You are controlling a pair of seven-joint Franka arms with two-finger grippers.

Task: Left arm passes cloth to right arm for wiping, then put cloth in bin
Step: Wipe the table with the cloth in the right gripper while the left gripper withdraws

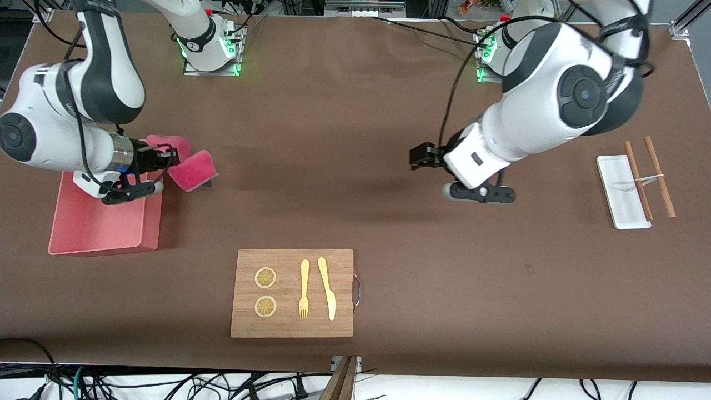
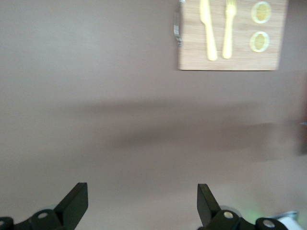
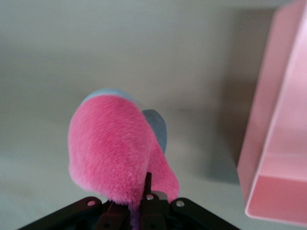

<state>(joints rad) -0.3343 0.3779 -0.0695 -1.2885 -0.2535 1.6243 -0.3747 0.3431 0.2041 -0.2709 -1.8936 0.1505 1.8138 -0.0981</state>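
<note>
Right gripper (image 1: 166, 158) jaws clamped on cloth (image 1: 191, 169) beside bin (image 1: 100, 230) wall, grey backing plain only in right wrist view, left gripper (image 2: 143, 203) jaws wide over bare desk (image 1: 333, 166).

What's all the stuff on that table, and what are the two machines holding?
Cloth: one, magenta-pink, hanging from the right gripper beside the bin.
Bin: one, salmon-pink, at the right arm's end of the table.
Wooden board: one, light brown, nearest the front camera.
Lemon slices: two, yellow, on the board.
Fork: one, yellow, on the board.
Knife: one, yellow, on the board beside the fork.
Tray: one, white, at the left arm's end.
Wooden sticks: two, brown, one along the tray's edge, one beside it.
Right gripper: shut on the cloth.
Left gripper: open, empty, over bare table.
</note>
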